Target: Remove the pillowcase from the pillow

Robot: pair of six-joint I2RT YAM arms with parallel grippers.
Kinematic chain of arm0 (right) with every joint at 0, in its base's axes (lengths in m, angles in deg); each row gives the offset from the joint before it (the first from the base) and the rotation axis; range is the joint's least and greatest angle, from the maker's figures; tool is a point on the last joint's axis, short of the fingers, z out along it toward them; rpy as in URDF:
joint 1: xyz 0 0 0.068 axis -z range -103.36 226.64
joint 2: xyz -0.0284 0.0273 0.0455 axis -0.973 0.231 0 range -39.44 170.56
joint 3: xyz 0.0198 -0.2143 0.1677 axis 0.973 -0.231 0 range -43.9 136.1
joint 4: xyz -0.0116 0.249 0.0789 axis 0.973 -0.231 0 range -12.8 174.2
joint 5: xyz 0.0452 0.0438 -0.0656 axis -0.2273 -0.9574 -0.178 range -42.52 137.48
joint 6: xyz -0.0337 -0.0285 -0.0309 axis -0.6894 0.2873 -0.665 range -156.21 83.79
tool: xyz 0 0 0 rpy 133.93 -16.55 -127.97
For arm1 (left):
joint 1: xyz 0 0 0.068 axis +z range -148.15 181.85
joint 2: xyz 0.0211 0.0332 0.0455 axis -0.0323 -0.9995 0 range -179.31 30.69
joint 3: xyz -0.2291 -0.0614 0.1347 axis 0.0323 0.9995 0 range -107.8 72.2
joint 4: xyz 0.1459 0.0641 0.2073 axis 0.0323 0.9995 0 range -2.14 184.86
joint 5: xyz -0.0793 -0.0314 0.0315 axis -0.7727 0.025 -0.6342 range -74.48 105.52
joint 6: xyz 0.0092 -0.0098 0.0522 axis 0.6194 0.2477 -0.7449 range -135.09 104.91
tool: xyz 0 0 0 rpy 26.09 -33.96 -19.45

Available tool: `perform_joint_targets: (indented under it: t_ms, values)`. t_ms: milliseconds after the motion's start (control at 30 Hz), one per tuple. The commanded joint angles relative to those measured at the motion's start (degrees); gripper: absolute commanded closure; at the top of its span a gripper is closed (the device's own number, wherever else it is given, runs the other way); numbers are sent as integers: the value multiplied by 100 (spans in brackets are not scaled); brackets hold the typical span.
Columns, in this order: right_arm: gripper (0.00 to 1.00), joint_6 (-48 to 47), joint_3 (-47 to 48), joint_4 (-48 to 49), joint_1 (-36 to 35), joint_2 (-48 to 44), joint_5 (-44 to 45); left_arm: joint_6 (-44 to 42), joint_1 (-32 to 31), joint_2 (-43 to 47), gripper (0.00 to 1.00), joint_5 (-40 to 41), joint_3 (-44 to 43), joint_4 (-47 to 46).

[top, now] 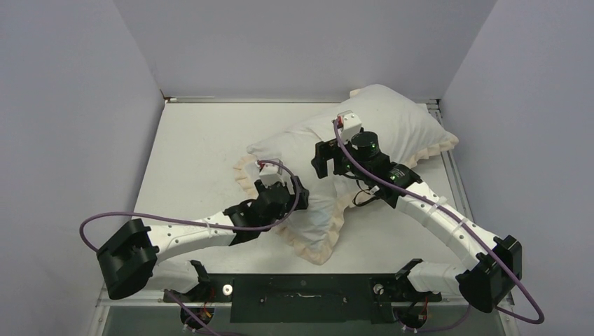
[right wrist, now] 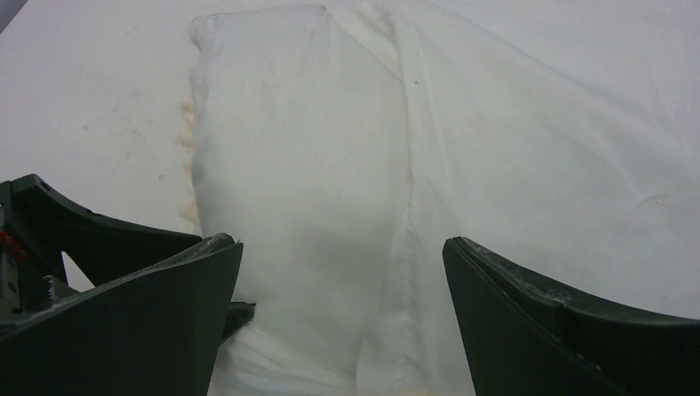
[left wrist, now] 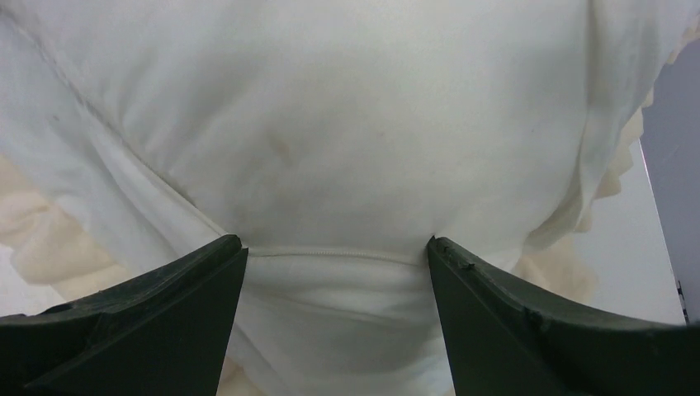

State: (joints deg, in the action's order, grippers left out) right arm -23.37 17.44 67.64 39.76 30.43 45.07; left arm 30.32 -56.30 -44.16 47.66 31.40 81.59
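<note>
Pillowcase (top: 403, 129): white cloth, matt, creased; frill (top: 323, 246) cream, ruffled. Pillow (right wrist: 289, 165): smooth matt white cloth. Fingers (left wrist: 148, 322): dark matt plastic, edges slightly rough. Table (top: 203, 154): white, matt, faintly scuffed.

Bright, diffuse light, faint shadows beneath the pillowcase (top: 316, 222), wrist views slightly soft.

Left of my left claw (left wrist: 334, 244) the flat white worktop (top: 189, 147) lies open, while rightward the plump, cream-frilled white fabric pillowcase (top: 413, 133) blocks passage.
</note>
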Motion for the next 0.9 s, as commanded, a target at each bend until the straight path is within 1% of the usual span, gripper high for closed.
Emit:
perform_joint_targets:
  t_ms: [0,100,233,300,367,433,500,567,700,800,867]
  values:
    - [1,-133,108,-21,-204,20,-74,810,-255,285,19,10,575,195]
    - [1,-163,183,-116,-370,147,-115,1236,-291,285,19,-171,928,128]
    - [0,-218,315,-282,-748,447,-74,1533,-293,287,21,-313,1187,-13]
    - [4,-230,382,-421,-964,592,116,1594,-299,309,22,-306,1233,-22]
    - [5,-193,415,-524,-1119,715,432,1658,-289,293,23,-327,1280,-54]
    - [5,-170,416,-599,-1224,831,662,1738,-254,223,27,-390,1337,-123]
    - [8,-160,428,-684,-1324,937,837,1808,-210,145,33,-481,1390,-202]
    - [10,-159,448,-786,-1412,1026,914,1870,-153,122,42,-542,1459,-279]
    - [10,-131,402,-994,-1470,1238,1184,1908,-70,145,55,-635,1609,-469]
    - [10,-28,324,-1258,-1466,1424,1627,1902,-51,166,68,-673,1672,-545]
    - [10,-14,232,-1354,-1473,1539,1677,1902,-32,184,77,-691,1715,-608]
